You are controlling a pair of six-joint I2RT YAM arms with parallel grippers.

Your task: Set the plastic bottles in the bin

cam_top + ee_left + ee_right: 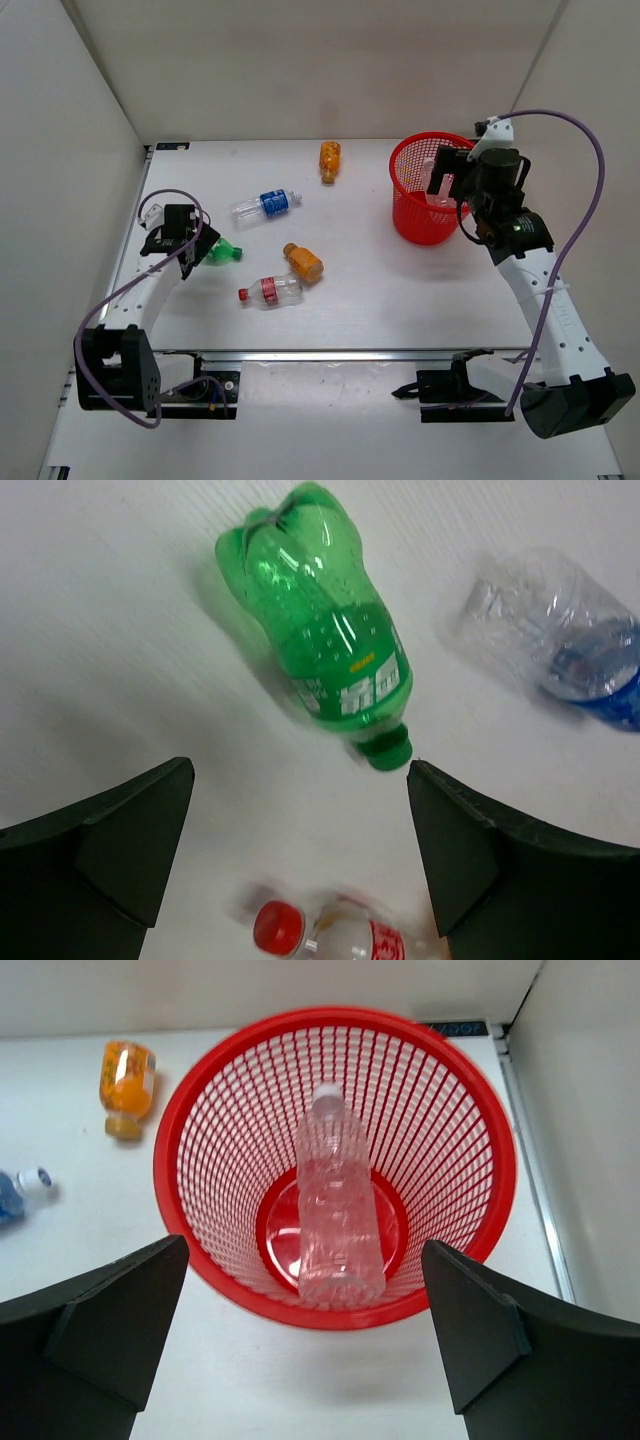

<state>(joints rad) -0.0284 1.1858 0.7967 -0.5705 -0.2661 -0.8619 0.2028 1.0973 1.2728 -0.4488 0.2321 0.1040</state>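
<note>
Top external: white table (pixel 400 300), plain white walls (pixel 300 60) on 3 sides. Bin (pixel 405 210) is set far right w/ clear bottle (pixel 340 1210) inside; right gripper (pixel 305 1243) is held above, jaws apart. Left gripper (pixel 300 765), also spread, is held near green bottle (pixel 320 650); four other bottles (pixel 265 205) are scattered mid-table.

Left gripper (pixel 300 780) jaws spread wide over the white table (pixel 100 630). Green bottle (pixel 320 640) lies on its side, cap toward the gap. Clear blue-label bottle (pixel 560 630) is upper right, partly cropped. Red-capped bottle (pixel 330 935) lies at the bottom edge between the fingers.
</note>
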